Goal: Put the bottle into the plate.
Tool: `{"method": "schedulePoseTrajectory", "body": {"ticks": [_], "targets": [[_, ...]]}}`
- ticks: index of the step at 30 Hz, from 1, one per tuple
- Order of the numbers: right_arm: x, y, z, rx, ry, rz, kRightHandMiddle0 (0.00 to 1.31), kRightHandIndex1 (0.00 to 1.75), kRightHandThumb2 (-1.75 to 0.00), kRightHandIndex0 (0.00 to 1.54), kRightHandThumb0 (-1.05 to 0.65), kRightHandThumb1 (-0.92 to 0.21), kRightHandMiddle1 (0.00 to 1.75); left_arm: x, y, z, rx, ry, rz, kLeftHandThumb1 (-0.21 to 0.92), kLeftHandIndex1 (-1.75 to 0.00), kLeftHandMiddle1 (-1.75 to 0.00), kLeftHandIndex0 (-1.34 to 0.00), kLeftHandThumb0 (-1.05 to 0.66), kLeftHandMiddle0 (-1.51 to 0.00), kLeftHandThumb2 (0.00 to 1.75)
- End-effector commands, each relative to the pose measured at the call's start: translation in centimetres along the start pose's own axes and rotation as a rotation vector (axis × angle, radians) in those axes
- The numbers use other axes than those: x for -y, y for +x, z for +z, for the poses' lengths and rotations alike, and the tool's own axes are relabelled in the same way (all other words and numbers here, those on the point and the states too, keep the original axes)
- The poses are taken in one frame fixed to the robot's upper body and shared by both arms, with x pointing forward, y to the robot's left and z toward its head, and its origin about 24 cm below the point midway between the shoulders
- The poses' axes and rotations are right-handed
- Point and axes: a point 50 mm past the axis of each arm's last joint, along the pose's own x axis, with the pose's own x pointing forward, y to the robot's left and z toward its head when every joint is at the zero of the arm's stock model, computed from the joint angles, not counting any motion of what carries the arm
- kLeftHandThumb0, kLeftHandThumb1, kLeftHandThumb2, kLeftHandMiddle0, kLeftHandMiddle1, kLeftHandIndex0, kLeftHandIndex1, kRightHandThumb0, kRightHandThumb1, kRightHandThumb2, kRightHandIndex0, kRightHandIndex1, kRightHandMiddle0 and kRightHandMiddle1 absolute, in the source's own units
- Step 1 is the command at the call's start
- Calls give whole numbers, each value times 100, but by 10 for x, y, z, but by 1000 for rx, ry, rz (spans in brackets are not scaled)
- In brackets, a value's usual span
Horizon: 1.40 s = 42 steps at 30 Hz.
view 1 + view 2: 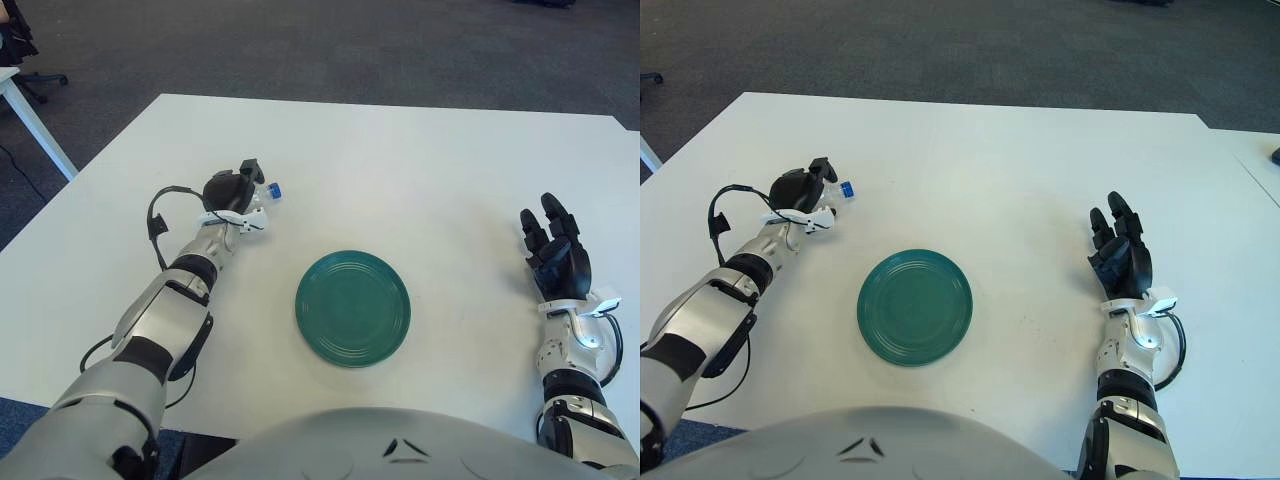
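A green round plate sits on the white table in front of me. A small clear bottle with a blue cap lies on the table up and to the left of the plate. My left hand covers most of the bottle, its fingers curled around it; only the cap end shows. It also shows in the right eye view. My right hand shows to the right of the plate, fingers spread, holding nothing.
The white table stretches wide around the plate, with its far edge at the top and dark carpet beyond. A second white table's corner and a chair base show at the far left.
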Motion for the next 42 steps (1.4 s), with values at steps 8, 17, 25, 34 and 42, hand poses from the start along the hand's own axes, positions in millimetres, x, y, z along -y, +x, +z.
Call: {"method": "schedulePoseTrajectory", "body": {"ticks": [8, 17, 25, 34, 42], "targets": [[-6, -14, -19, -66, 64, -40, 0, 1, -113, 13, -99, -92, 36, -14, -3, 20, 155, -19, 90, -2, -175, -157, -65, 0, -91, 164], [-8, -15, -22, -86, 65, -32, 0, 1, -111, 13, -99, -92, 35, -50, 2, 32, 275, 35, 224, 3, -175, -162, -61, 0, -86, 160], [-14, -18, -29, -112, 50, -10, 0, 0, -110, 12, -99, -92, 34, -84, -8, 58, 429, 60, 346, 7, -175, -171, -57, 0, -80, 159], [-20, -20, -33, -136, 41, 3, 0, 0, -110, 12, -100, -92, 32, -85, -39, 112, 626, 27, 334, 6, -175, -170, -58, 0, -82, 161], [-25, -21, -39, -171, 16, 19, 0, 0, -111, 12, -100, -92, 31, -99, -66, 129, 740, 25, 345, 5, -175, -170, -58, 0, -82, 161]]}}
